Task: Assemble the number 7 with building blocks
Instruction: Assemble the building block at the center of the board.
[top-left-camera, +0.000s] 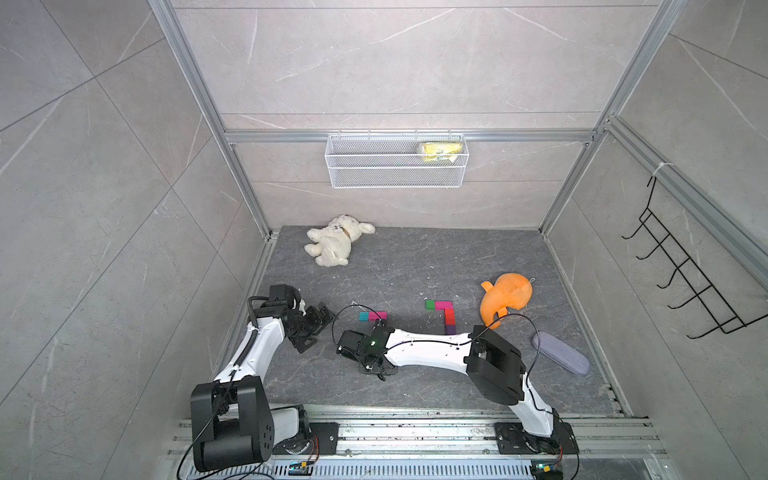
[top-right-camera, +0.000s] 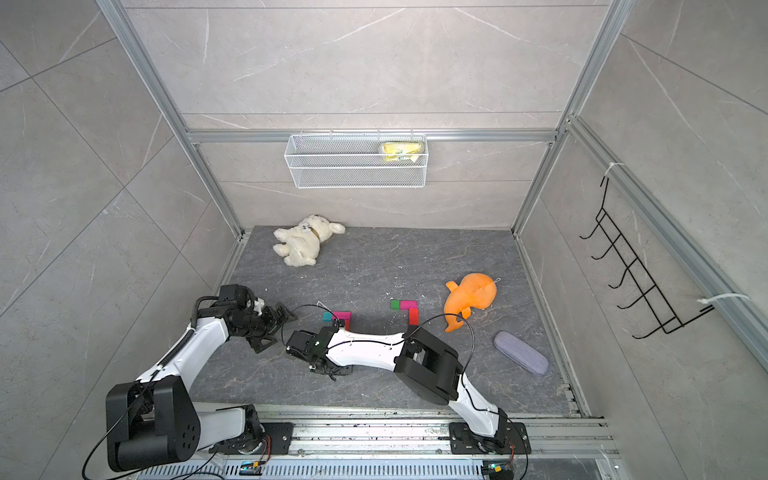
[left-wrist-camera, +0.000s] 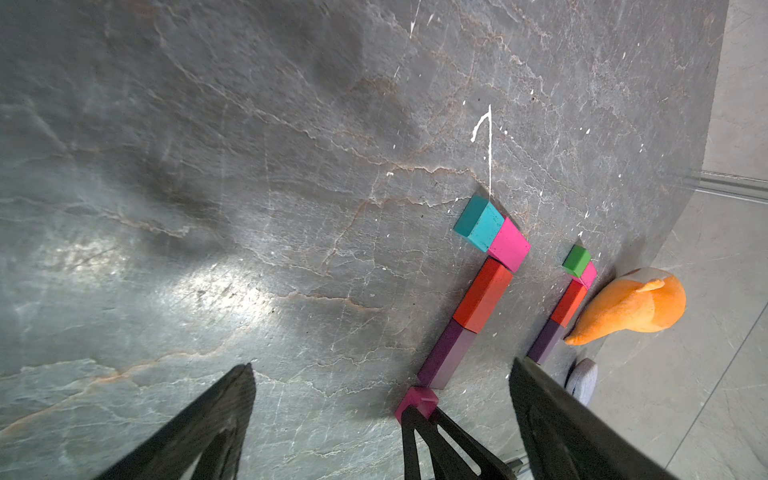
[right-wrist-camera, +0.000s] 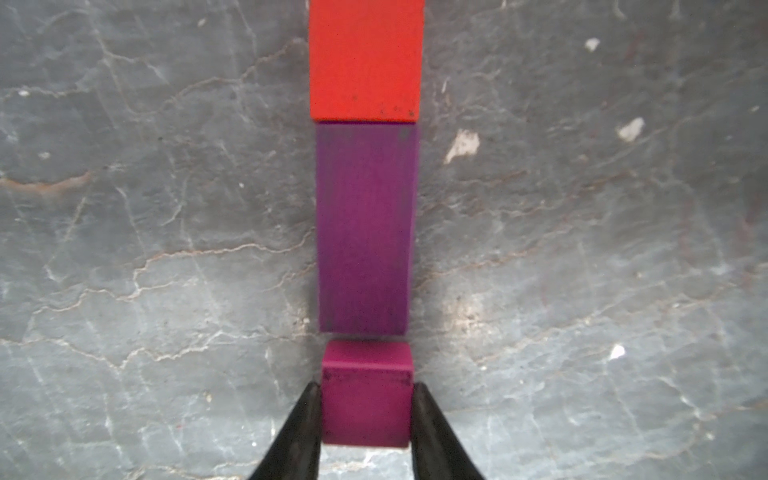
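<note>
The dark, veined, slate-like desk (top-left-camera: 415, 257) carried a block 7 (left-wrist-camera: 484, 291) near its middle and a second 7 (top-left-camera: 450, 318) near a fuzzy orange plush (top-left-camera: 505, 301). The left pincer (left-wrist-camera: 381, 365) gaped wide, grasping nothing. The right pincer (right-wrist-camera: 365, 385) clenched a matte magenta square (right-wrist-camera: 366, 409) at the first 7's foot, a thin gap off its purple bar (right-wrist-camera: 365, 228).

Readable text: none can be made out | Labels: print on the yellow packet (top-left-camera: 439, 150) in the wire basket (top-left-camera: 374, 174) is too small to be read
</note>
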